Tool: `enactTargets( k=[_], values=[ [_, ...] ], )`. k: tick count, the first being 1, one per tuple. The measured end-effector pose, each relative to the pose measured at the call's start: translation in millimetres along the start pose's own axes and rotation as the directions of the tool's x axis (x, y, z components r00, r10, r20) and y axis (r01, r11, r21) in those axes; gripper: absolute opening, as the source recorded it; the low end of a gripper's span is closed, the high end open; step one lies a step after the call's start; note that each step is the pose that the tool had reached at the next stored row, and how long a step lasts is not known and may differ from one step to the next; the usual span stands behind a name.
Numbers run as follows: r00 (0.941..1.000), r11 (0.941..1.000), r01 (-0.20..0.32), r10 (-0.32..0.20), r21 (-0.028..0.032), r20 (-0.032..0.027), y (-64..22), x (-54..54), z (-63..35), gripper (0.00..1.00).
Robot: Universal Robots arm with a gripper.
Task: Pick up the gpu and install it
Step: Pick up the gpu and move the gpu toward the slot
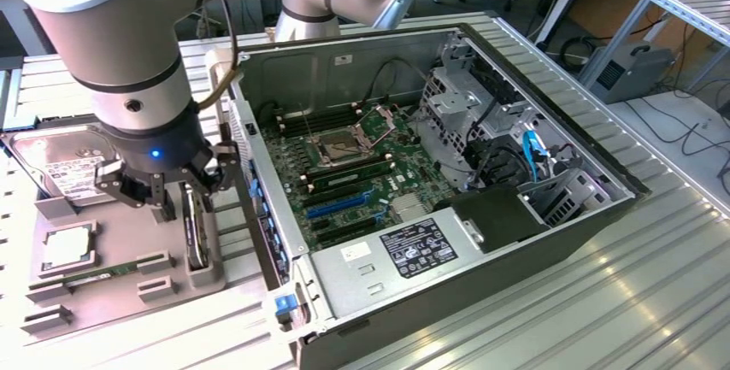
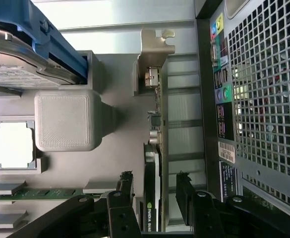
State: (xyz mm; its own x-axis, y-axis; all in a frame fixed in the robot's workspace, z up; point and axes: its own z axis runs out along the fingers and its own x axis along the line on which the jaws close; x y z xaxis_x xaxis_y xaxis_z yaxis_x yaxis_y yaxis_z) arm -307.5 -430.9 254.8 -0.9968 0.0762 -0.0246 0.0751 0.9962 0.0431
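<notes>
Two black fingers of my claw (image 1: 191, 203) (image 2: 154, 179) stand spread wide, one on each side of the gpu (image 1: 201, 235) (image 2: 157, 124), a thin dark circuit card standing on its long edge. In the wrist view I see a gap between each finger and the card's faces, so the claw straddles it without pinching anything. The card's silvery metal end bracket (image 2: 154, 49) lies ahead of the fingertips, and a strip with green and white lettering (image 2: 149, 220) sits right between the fingers.

The card is slotted into a grey moulded holder (image 1: 126, 242) (image 2: 120, 163) directly under the claw. On the side of the claw toward the exterior view's left, the same holder carries a silver boxy hard drive with a white label (image 1: 68, 165) (image 2: 16, 67), a square silver processor chip (image 1: 67, 246) (image 2: 12, 145) and a narrow green memory stick (image 1: 91, 278) (image 2: 30, 194).

On the claw's other side, just beside the card, stands an open black computer case (image 1: 342, 67) with its perforated metal rear panel (image 2: 263, 99) facing the holder. A green motherboard (image 1: 354, 173) is inside. Holder and case both rest on a ribbed aluminium table (image 1: 570, 302).
</notes>
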Motion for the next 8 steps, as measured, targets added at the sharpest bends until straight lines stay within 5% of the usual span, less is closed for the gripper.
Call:
enactTargets(
  k=[8],
  values=[
    [1.0000,1.0000,0.000,0.000,0.0001,0.0000,6.7,0.8,4.0,0.48]
  ],
)
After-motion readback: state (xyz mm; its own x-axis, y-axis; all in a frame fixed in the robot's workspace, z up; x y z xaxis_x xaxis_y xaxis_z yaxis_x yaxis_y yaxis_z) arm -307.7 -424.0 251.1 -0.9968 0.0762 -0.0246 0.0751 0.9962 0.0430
